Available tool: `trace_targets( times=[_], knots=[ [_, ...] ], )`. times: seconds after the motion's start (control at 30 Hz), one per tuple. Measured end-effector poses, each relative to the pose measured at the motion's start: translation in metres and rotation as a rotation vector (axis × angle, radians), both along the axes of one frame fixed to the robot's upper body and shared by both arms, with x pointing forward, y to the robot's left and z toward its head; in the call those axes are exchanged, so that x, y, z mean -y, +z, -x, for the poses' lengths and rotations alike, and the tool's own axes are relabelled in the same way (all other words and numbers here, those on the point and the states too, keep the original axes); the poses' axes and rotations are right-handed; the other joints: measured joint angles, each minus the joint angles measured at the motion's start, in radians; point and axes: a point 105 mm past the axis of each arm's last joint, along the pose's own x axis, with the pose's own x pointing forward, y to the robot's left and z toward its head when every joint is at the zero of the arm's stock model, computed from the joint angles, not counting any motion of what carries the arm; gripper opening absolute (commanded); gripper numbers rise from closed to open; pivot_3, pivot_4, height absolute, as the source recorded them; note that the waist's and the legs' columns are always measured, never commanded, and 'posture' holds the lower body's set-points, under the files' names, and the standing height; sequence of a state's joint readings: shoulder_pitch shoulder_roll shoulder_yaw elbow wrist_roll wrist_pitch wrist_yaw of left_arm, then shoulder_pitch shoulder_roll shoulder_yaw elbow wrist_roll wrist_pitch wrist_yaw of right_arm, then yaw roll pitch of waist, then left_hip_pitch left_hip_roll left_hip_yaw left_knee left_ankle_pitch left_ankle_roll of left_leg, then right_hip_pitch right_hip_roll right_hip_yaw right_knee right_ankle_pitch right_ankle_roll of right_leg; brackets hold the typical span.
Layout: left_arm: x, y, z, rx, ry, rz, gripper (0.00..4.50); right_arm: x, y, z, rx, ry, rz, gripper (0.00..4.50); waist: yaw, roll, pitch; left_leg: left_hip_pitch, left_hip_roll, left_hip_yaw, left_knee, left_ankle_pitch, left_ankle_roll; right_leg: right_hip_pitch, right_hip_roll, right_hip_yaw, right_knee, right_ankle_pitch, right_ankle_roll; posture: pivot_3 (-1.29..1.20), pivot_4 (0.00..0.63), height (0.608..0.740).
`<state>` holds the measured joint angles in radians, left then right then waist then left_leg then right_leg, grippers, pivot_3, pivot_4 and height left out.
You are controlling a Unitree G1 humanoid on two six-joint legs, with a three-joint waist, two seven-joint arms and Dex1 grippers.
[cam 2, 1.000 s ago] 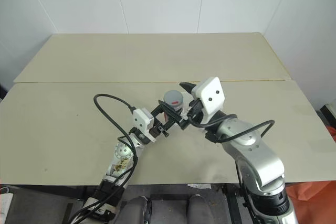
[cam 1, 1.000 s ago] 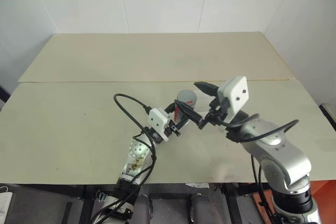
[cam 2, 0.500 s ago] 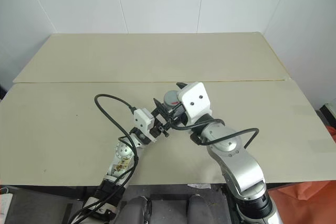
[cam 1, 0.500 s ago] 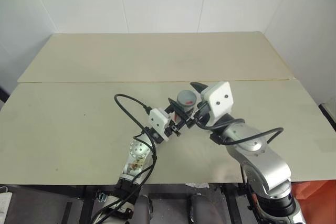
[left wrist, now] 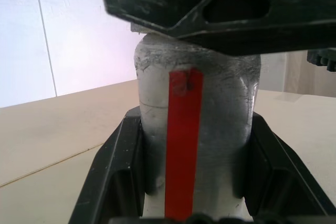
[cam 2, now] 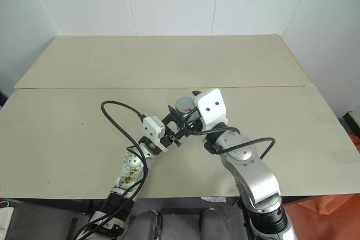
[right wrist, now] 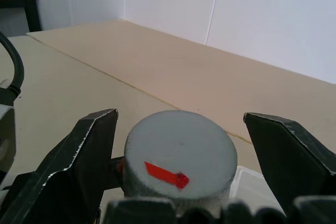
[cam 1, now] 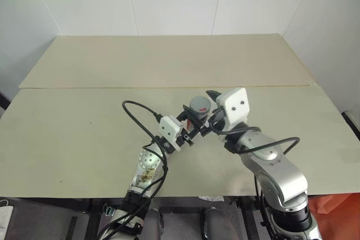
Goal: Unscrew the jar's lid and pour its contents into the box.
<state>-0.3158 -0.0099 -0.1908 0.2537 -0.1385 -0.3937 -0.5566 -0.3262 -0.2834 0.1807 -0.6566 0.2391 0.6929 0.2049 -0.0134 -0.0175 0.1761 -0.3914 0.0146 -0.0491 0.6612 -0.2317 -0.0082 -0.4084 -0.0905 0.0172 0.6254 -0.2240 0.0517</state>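
Left wrist view: right gripper [left wrist: 220, 11] hides jar's [left wrist: 197, 129] lid.

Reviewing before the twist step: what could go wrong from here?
1. The right claw is open, its fingers apart from the lid; closing off-centre could slip on the rim.
2. The left claw alone clamps the jar above the table; twisting might spin the jar in that grip.
3. The box sits partly hidden behind the lid, so pouring may miss.
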Motion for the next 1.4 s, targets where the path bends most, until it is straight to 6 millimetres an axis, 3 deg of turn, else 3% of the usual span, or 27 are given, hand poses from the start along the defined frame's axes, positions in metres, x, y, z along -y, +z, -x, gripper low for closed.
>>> trace_targets(
  times=[0.1,0.2,0.23,0.6,0.93,1.07,1.4],
  knots=[
    [0.000,0.000,0.000,0.000,0.000,0.000,1.95,0.001,-0.002,0.000,-0.010,-0.002,-0.002,3.89,-0.001,0.000,0.000,0.000,0.000,0.000,0.000,0.000,0.000,0.000,0.000,0.000,0.000,0.000,0.000,0.00,0.150,0.740],
    [0.000,0.000,0.000,0.000,-0.002,0.000,1.95,0.000,-0.006,0.001,-0.027,0.008,-0.003,2.86,0.000,0.000,0.000,0.000,0.000,0.000,0.000,0.000,0.000,0.000,0.000,0.000,0.000,0.000,0.000,0.00,0.150,0.740],
    [0.000,0.000,0.000,-0.001,-0.002,0.000,1.95,-0.001,-0.006,0.001,-0.030,0.013,-0.005,2.78,0.000,0.000,0.000,0.000,0.000,0.000,0.000,0.000,0.000,0.000,0.000,0.000,0.000,0.000,0.000,0.00,0.150,0.740],
    [0.001,-0.001,0.000,-0.002,-0.007,0.000,1.95,0.001,-0.006,0.001,-0.028,0.045,-0.004,2.78,0.000,0.000,0.000,0.000,0.000,0.000,0.000,0.000,0.000,0.000,0.000,0.000,0.000,0.000,0.000,0.00,0.150,0.740],
    [0.006,0.009,0.013,0.018,-0.149,0.027,1.95,0.021,0.008,-0.001,-0.039,0.518,0.068,2.78,-0.007,0.000,0.000,0.002,0.000,0.000,0.000,0.000,0.000,0.001,0.001,0.000,0.000,0.000,0.000,0.00,0.150,0.740],
    [0.006,0.012,0.016,0.022,-0.173,0.040,1.95,0.021,0.016,-0.010,-0.056,0.738,0.132,2.78,-0.005,0.000,0.000,0.002,0.001,0.000,0.000,0.000,0.001,0.002,0.001,0.000,0.000,0.000,-0.001,0.00,0.150,0.740],
    [0.000,0.011,0.014,0.015,-0.154,0.046,1.95,0.012,0.021,-0.034,-0.089,1.072,0.281,2.78,-0.001,0.001,0.001,0.001,0.000,0.000,0.000,0.000,0.001,0.001,0.000,0.000,0.000,0.004,-0.007,0.00,0.150,0.740]
  ],
)
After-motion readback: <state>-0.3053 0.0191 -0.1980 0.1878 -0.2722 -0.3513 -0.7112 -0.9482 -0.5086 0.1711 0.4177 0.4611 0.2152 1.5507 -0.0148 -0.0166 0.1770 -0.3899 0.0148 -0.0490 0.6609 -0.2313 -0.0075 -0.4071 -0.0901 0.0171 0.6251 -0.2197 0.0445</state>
